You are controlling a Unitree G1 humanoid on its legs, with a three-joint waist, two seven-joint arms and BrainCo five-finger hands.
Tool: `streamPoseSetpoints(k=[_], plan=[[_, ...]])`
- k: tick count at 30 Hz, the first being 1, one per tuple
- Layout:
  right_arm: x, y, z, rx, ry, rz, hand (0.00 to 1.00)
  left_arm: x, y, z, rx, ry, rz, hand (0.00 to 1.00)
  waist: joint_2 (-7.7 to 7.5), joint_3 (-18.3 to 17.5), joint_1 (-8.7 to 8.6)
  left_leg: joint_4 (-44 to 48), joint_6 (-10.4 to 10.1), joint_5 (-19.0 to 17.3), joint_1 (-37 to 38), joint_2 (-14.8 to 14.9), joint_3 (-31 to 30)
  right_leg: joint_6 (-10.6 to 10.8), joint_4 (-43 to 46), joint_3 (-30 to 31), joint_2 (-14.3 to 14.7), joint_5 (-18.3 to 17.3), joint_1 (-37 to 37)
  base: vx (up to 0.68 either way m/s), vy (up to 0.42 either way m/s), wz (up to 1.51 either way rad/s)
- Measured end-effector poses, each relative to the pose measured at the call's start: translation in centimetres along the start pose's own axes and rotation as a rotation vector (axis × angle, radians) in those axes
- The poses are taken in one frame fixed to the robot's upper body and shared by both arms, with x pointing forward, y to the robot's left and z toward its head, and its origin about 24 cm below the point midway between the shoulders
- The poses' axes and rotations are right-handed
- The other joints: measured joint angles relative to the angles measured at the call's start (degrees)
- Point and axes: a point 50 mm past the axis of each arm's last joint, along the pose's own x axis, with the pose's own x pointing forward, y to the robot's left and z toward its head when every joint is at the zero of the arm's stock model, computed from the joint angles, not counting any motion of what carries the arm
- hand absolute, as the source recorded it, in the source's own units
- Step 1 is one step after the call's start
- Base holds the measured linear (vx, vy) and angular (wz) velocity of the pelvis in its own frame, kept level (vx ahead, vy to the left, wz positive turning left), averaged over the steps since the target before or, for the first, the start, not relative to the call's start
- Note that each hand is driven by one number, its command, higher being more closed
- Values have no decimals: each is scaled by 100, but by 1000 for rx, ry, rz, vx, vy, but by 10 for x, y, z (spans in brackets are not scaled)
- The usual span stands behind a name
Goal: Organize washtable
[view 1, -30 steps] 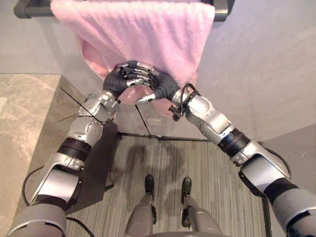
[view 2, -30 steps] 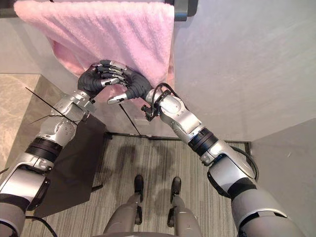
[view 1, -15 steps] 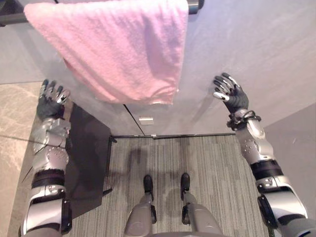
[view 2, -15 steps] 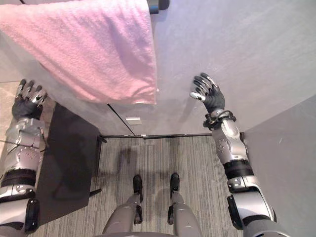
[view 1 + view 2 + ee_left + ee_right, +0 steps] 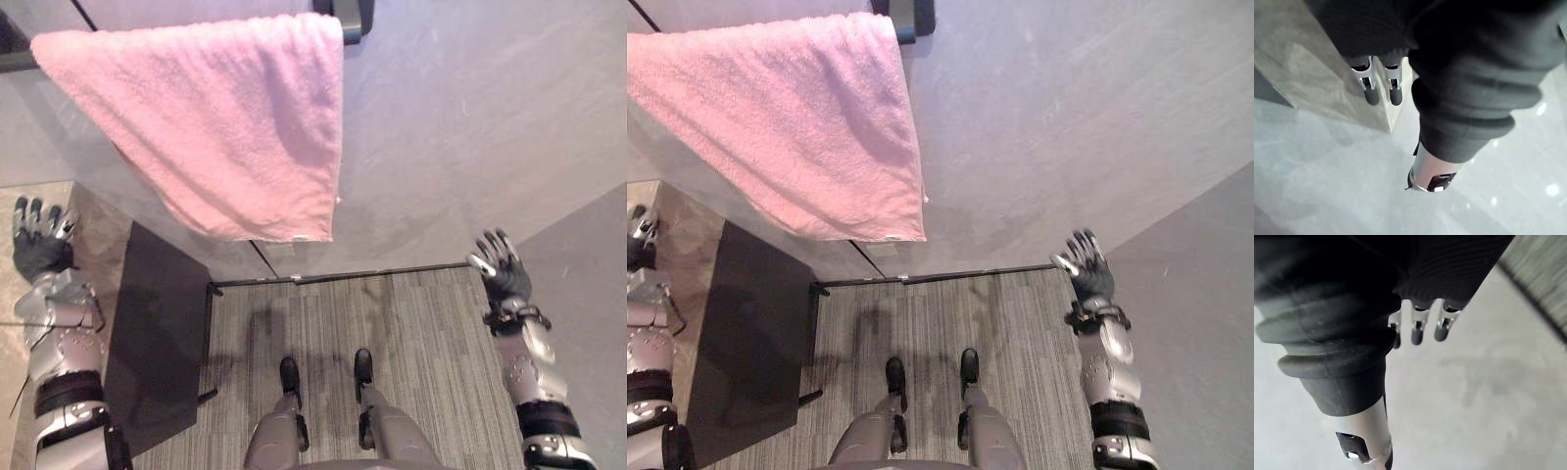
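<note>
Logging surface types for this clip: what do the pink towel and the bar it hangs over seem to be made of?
The pink towel looks like soft terry cloth, judging by its fuzzy nap and limp drape. The bar shows a dark, smooth, matte end; it could be coated metal or plastic, the look leaves that open.

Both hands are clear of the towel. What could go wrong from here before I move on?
1. The pink towel hangs skewed, hem slanting, its edge close to the end of the dark bar; it may slip off that end.
2. The open left hand is raised beside the stone counter; swinging back in could clip its corner.
3. The open right hand sits near the grey wall and might graze it.
</note>
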Motion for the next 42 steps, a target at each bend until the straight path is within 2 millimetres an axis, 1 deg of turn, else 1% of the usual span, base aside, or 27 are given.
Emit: streamPoseSetpoints(k=[2,5,6,8,10,11,12,13,15,16,18,20,24,26,27,28,29,30,32,33,34,35,36,37,40,41,42], plan=[[-27,-46,-22,67,51,-260,0,-18,9,-21,-29,3,81,0,9,-173,-11,-5,29,-33,97,2,-51,17,4,-39,-11,-77,126,3,35,12],[-62,-79,-41,104,92,-476,0,-46,18,-43,-30,23,171,0,86,-339,-8,-36,34,-121,333,2,-70,30,21,-106,-24,-182,389,31,36,14],[-95,-101,-60,117,155,-621,0,-74,27,-73,-11,136,219,0,162,-525,-8,-37,40,-190,508,0,-114,61,19,-220,-42,-302,617,42,36,24],[-114,-109,-77,128,222,-692,0,-97,36,-93,20,226,256,0,164,-668,12,-38,37,-248,585,3,-110,112,22,-253,-48,-370,711,53,34,14],[-150,-113,-114,154,380,-796,0,-152,55,-138,54,464,356,0,220,-843,14,-39,41,-312,735,0,-100,155,22,-339,-74,-468,907,48,33,9],[-157,-111,-123,163,421,-811,0,-169,60,-151,53,547,396,0,224,-846,14,-40,51,-323,781,0,-75,168,22,-340,-79,-480,946,34,24,-5],[-166,-106,-136,179,483,-823,0,-198,64,-170,42,673,452,0,211,-853,26,-40,70,-339,819,-2,-25,168,23,-332,-89,-480,970,18,31,-14],[-180,-95,-155,212,575,-834,0,-247,62,-195,41,872,508,0,194,-880,21,-41,83,-351,834,-4,52,169,24,-332,-106,-480,970,11,29,-12],[-193,-88,-169,207,671,-833,0,-285,57,-212,77,1063,502,0,94,-900,22,-41,85,-352,870,-39,86,180,24,-324,-115,-488,962,29,33,-4],[-200,-89,-172,169,720,-825,0,-285,63,-210,145,1085,475,0,-28,-945,16,-43,85,-352,875,-26,147,181,24,-295,-108,-488,954,29,29,-6],[-203,-88,-174,140,741,-814,0,-288,66,-208,195,1101,456,0,-94,-993,21,-44,88,-382,947,-33,271,181,24,-152,-110,-488,967,11,24,-32],[-198,-83,-176,71,773,-730,0,-298,68,-209,270,1150,413,0,-93,-1003,18,-46,90,-463,1088,-18,580,183,24,83,-120,-486,1006,-9,35,-66],[-178,-67,-174,-85,790,-549,0,-298,65,-211,371,1190,321,0,-144,-954,28,-45,120,-536,1139,-20,1154,263,110,493,-111,-484,743,-14,52,-79],[-162,-53,-172,-205,777,-408,0,-292,61,-213,475,1217,202,0,-154,-948,23,-45,134,-545,1031,13,1386,639,438,591,-108,-667,366,-21,24,-59],[-160,-53,-170,-235,776,-387,0,-291,59,-214,496,1222,174,0,-122,-954,33,-45,154,-551,991,69,1376,737,527,600,-74,-735,300,18,-25,-16],[-156,-54,-167,-319,775,-344,0,-290,54,-217,547,1230,110,0,55,-914,41,-42,193,-537,917,224,1334,430,1264,593,38,-948,15,54,-25,9],[-153,-53,-165,-354,767,-321,0,-288,53,-217,571,1229,82,0,2,-917,35,-27,189,-531,887,279,1295,184,1984,577,41,-1154,-147,126,-107,78],[-157,-53,-167,-445,785,-275,0,-277,54,-215,637,1217,36,0,-170,-870,47,189,210,-513,802,287,959,322,3412,582,-308,-1804,-48,125,-128,99],[-161,-51,-172,-499,816,-232,0,-270,55,-213,661,1201,30,0,-371,-903,49,273,194,-511,726,213,707,589,3604,670,-480,-2021,72,84,-168,104],[-162,-48,-174,-541,830,-192,0,-265,55,-212,680,1191,16,0,-486,-964,92,348,130,-462,666,141,484,636,3621,610,-455,-2054,80,109,-141,88],[-161,-51,-173,-586,837,-176,0,-264,51,-215,673,1191,5,0,-395,-988,257,451,134,-450,516,144,298,641,3239,639,-379,-2050,253,104,-105,73],[-162,-53,-173,-605,847,-173,0,-266,47,-217,671,1196,-9,0,-346,-1015,337,501,130,-410,410,167,221,683,2930,660,-322,-2085,413,58,-88,56],[-154,-52,-172,-627,847,-159,0,-266,43,-219,669,1195,-29,0,-314,-977,345,647,107,-384,222,180,144,519,2891,865,-346,-2284,473,8,-71,69],[-151,-49,-174,-650,855,-136,0,-266,43,-219,676,1199,-34,0,-324,-975,306,673,91,-353,165,92,0,508,2881,936,-414,-2398,480,-18,-79,74],[-141,-32,-179,-752,861,-16,0,-268,41,-220,653,1205,-28,0,-198,-923,466,884,3,-293,-149,137,-284,371,2200,830,-348,-2497,752,-84,-60,44],[-133,-25,-179,-775,842,21,0,-267,40,-221,636,1203,-19,0,-69,-822,470,1009,-51,-255,-280,210,-463,332,2147,713,-225,-2463,796,-164,-84,51],[-131,-22,-179,-782,837,35,0,-267,39,-221,628,1201,-15,0,-26,-745,475,1041,-93,-228,-285,252,-567,325,2154,627,-174,-2459,860,-240,-149,67]])
